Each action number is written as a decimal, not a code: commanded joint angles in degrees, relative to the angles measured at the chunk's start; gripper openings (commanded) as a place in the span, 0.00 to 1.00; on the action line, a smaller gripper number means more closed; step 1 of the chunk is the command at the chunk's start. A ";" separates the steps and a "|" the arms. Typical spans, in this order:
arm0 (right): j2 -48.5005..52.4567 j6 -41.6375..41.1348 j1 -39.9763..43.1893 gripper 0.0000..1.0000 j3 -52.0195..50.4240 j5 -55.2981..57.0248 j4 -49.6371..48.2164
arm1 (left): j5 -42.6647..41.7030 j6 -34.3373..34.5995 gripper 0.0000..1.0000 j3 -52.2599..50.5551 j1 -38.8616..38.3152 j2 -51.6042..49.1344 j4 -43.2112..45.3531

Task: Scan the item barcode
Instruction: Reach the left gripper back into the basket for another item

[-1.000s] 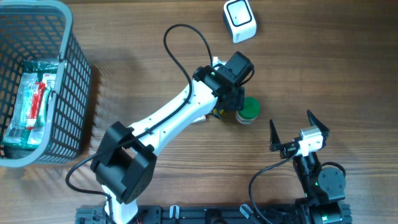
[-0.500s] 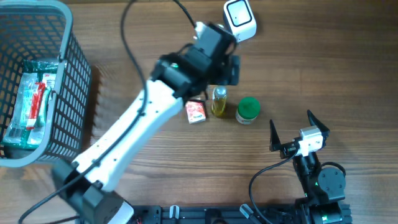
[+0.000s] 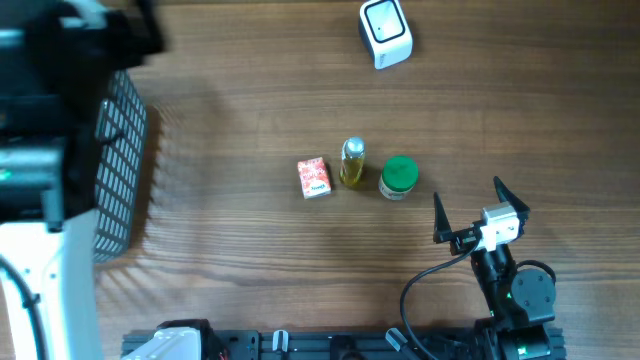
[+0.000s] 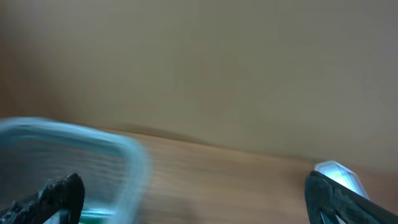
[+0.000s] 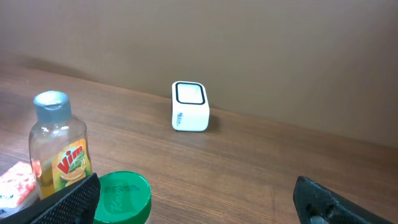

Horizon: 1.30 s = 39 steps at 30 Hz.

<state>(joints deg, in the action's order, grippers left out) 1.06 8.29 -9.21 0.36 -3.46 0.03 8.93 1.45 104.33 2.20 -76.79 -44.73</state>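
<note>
nothing picked yet — left end effector (image 4: 196,198) and right end effector (image 3: 468,193) gape empty; next, probably reach into the basket at left.

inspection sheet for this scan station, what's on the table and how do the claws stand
surface: wooden table, no spills seen
job's things: white scanner at the far edge; red box, yellow bottle and green-lidded jar in a row mid-table
also there: mesh basket at left, partly hidden by the left arm
claws: left claw open, empty, view blurred; right claw open, empty, beside the jar
cables: black cable looped at the near edge
surroundings: plain brown wall
</note>
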 commanded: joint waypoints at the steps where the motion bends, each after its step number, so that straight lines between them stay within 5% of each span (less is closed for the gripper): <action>1: -0.15 0.68 0.28 1.00 -0.07 -0.90 -0.15 | 0.15 -6.43 1.00 0.59 11.19 -2.05 0.22; 6: -0.15 0.70 0.28 1.00 -0.07 -0.90 -0.15 | 0.11 -7.65 1.00 0.57 22.97 -9.29 0.11; 9: -0.15 0.70 0.28 1.00 -0.07 -0.90 -0.15 | 0.11 -14.58 1.00 0.57 26.91 -15.17 -1.92; 24: -0.15 0.70 0.28 1.00 -0.07 -0.90 -0.15 | -3.32 -28.55 1.00 0.50 33.75 -41.55 -14.14; 39: -0.15 0.70 0.28 1.00 -0.07 -0.90 -0.15 | -3.54 -41.75 1.00 -8.79 36.59 -43.15 -11.45</action>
<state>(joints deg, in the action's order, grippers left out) 1.06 8.29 -9.21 0.36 -3.46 0.03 6.11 -37.34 97.41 37.65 -119.11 -57.41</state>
